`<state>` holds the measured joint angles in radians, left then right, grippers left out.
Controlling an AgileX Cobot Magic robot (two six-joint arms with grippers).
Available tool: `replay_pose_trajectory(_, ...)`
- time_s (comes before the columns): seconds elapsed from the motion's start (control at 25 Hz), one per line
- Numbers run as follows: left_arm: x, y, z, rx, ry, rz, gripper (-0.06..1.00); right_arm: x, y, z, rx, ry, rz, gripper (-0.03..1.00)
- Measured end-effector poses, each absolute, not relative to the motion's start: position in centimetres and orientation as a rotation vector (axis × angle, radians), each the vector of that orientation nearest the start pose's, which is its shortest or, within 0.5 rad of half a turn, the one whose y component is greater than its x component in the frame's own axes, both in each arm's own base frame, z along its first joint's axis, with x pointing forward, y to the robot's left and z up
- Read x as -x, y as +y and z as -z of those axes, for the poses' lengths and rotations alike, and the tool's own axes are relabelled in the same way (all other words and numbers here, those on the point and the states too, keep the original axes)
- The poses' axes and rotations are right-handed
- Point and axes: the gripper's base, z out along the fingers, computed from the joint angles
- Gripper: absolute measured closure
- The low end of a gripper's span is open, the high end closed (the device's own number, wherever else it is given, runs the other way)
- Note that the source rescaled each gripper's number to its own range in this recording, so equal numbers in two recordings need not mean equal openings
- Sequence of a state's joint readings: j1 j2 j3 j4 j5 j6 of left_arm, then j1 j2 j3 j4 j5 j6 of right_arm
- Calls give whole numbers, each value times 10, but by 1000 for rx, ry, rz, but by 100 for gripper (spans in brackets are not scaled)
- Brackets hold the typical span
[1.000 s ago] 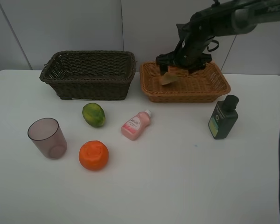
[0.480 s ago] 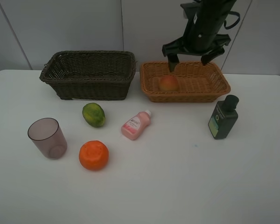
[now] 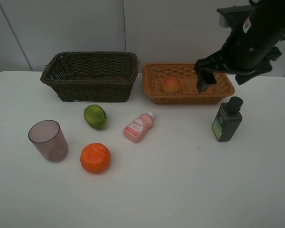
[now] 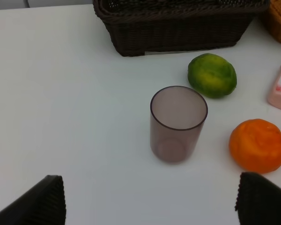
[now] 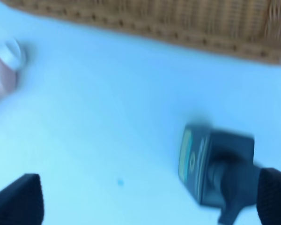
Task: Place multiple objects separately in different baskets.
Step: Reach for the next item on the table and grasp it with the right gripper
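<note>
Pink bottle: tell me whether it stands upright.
No, the pink bottle lies on its side on the white table, its cap toward the tan basket.

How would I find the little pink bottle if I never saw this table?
Look on the white table for the light orange basket at the back. In front of its corner nearest the dark basket lies the small pink bottle. It is tipped on its side with a white cap, while the dark green bottle stands upright.
</note>
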<state>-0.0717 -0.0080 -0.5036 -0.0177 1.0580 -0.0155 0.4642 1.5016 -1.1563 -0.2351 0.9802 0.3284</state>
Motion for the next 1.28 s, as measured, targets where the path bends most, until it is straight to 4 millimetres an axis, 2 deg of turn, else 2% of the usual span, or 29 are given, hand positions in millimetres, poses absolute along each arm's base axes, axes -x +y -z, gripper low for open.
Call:
replay_pose_trajectory(0.24,7,-1,-278,-58,2030,76,1,-242,105,-283,288,2743,38,-3)
replay_pose_trajectory(0.4,7,-1,-278,-58,2030,76,1,-238,99,-287,224,2734,30,-3)
replay_pose_trajectory(0.68,7,-1,-278,-58,2030,76,1,-259,70,-277,61,2747,84,-3)
replay_pose_trajectory(0.84,7,-1,-278,-58,2030,76,1,-271,64,-267,54,2747,85,-3)
replay_pose_trajectory(1.12,7,-1,-278,-58,2030,76,1,-298,65,-224,76,2821,77,-3)
replay_pose_trajectory(1.28,7,-1,-278,-58,2030,76,1,-305,61,-203,59,2886,101,-3)
